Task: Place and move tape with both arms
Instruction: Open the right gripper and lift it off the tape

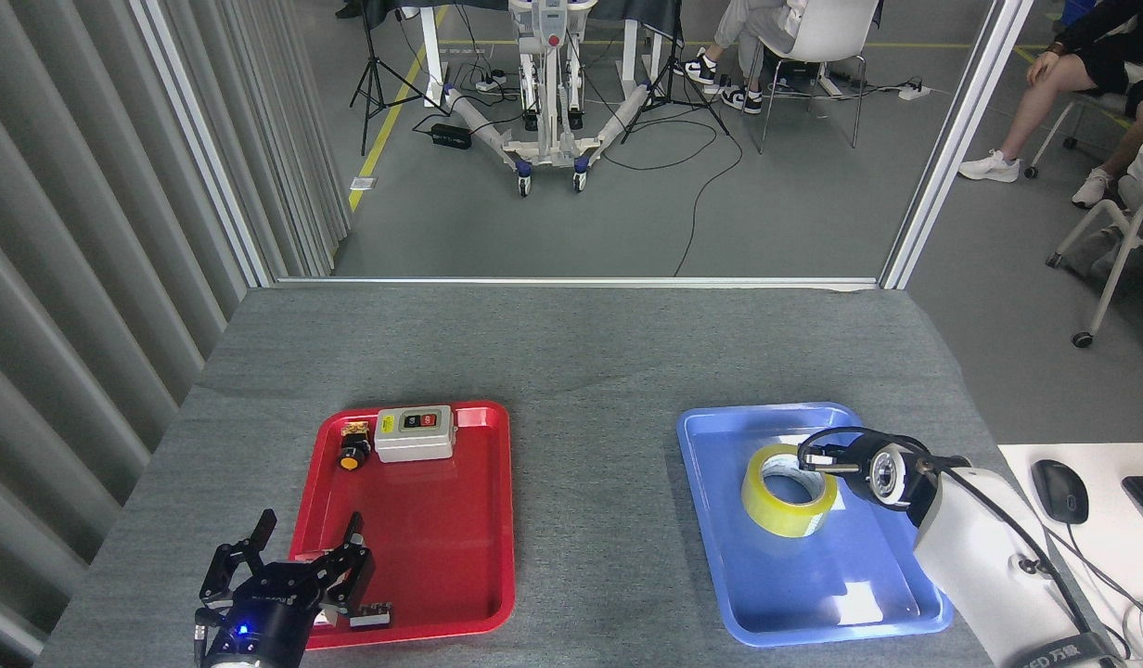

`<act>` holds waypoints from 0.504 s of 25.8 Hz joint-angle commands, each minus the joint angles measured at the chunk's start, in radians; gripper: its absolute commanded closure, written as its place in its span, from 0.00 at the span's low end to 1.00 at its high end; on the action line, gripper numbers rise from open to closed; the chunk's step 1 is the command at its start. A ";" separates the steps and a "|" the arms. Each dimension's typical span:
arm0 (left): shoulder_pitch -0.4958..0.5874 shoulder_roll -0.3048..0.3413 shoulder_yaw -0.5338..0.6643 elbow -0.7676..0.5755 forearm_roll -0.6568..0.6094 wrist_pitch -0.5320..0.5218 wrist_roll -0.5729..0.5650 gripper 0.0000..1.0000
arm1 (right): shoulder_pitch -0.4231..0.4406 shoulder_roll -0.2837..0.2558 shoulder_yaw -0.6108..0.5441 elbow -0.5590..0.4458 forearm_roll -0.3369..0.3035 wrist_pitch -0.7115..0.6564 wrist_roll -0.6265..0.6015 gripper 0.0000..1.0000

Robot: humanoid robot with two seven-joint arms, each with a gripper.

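The tape (pixel 777 510), a yellow roll with a white core, lies slightly tilted in the far half of the blue tray (pixel 813 584). My right gripper (pixel 811 458) reaches in from the right, its tips over the roll's far right rim and core hole. Its jaws stand partly open, but I cannot see whether they touch the roll. My left gripper (pixel 288 561) hovers open over the near left corner of the red tray (pixel 442 538), fingers spread, holding nothing.
The red tray holds a grey switch box (pixel 414 433), a yellow push button (pixel 353 456) and a small part (pixel 372 612) at its near edge. A mouse (pixel 1059 490) lies on a white desk at right. People sit on chairs beyond the table.
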 commanded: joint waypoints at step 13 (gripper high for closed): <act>0.003 0.003 0.000 -0.001 -0.003 0.002 0.001 0.00 | 0.328 0.132 -0.392 -0.346 0.327 -0.128 -0.560 0.00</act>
